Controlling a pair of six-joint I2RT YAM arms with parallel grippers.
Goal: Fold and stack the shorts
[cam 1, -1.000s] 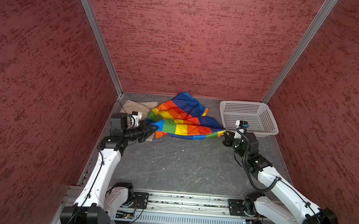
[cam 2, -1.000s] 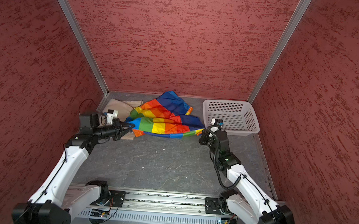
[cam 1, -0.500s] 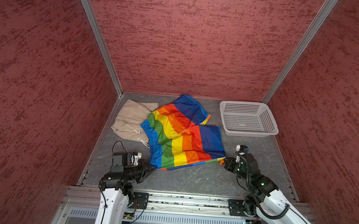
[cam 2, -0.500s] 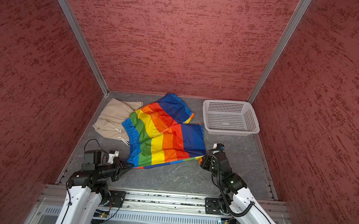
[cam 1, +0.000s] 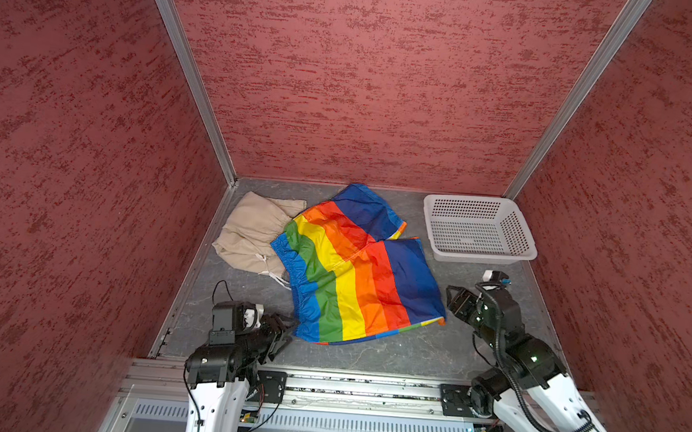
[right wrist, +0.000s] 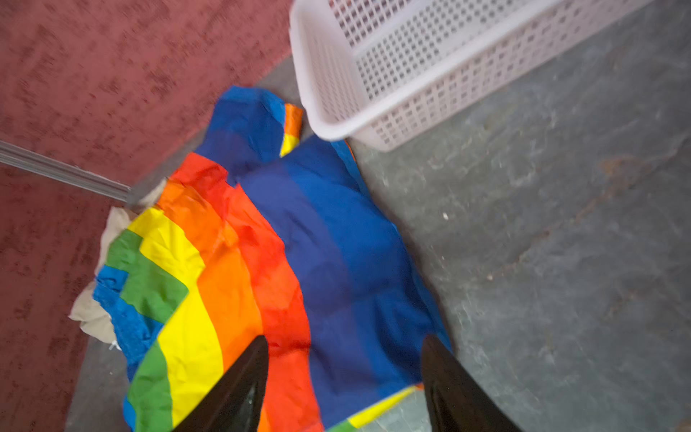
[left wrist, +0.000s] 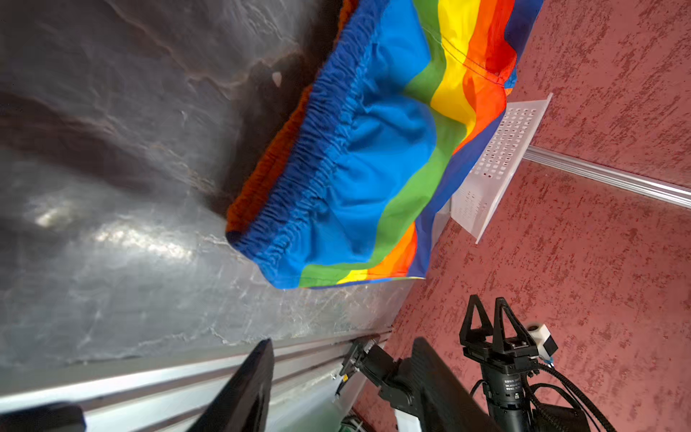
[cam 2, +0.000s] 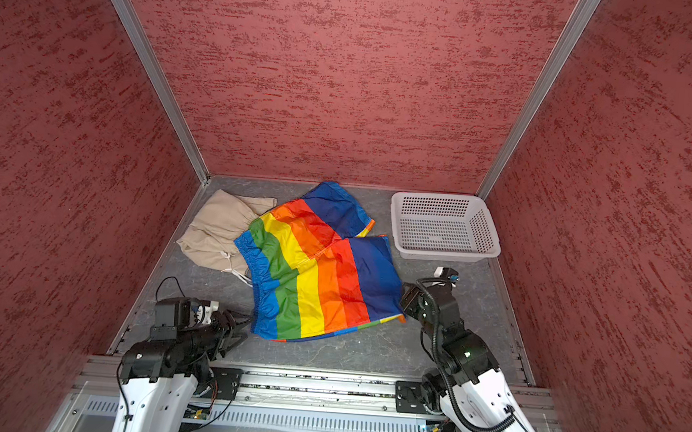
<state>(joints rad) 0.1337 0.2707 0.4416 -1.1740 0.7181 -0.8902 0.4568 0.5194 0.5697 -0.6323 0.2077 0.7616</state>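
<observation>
rainbow shorts (cam 1: 356,284) are showing blue, green, yellow, orange, red, navy stripes | beige shorts (cam 1: 251,231) are showing plain | basket (cam 1: 483,258) is showing white, perforated | walls (cam 1: 387,82) are showing mottled red | floor (cam 1: 368,352) is showing grey

High stereo pair, two close wrist views.
Both top views look steeply down from the robot's side over the whole grey stone-patterned bench (cam 1: 368,352); each wrist camera sits close to the shiny rainbow-striped shorts (left wrist: 374,168), both catching the white perforated plastic basket (right wrist: 430,101).
</observation>
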